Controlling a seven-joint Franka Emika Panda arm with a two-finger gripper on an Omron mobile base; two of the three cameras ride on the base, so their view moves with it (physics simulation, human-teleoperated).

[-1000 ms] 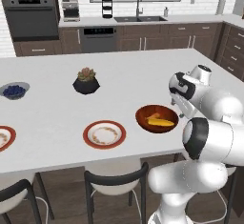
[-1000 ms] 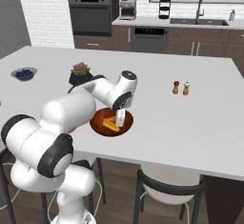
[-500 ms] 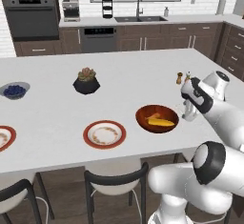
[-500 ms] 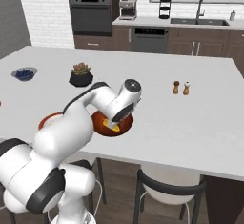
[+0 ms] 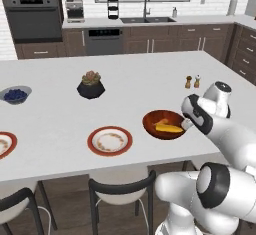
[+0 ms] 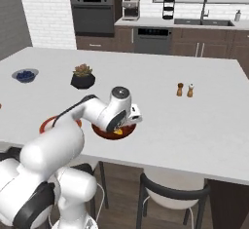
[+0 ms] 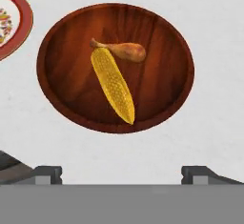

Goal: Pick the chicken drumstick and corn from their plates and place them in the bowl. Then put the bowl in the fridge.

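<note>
Both foods already lay in the wide, glossy reddish-brown bowl (image 7: 71, 70) near the front edge of the white island counter (image 5: 125, 79). The short yellow corn cob (image 7: 112, 84) ran across the middle of it, and the small golden-brown chicken drumstick (image 7: 121, 51) sat against the cob's upper end, its pale bone tip pointing away from the thick end. The two-finger gripper (image 7: 121, 173) hung above the near side of the bowl with its dark tips spread wide and nothing between them. A red-rimmed white plate (image 5: 109, 140) stood empty just to the bowl's left; the other plate (image 5: 4, 144) sat far off at the counter's edge.

To my eye the loading was done and the bowl itself was next. I would have taken it by the rim, one tip inside the wall and one outside, on a side where no food crowds the edge. It looked shallow, so it should be lifted level and slowly, or the cob might roll out on the way to the fridge.
</note>
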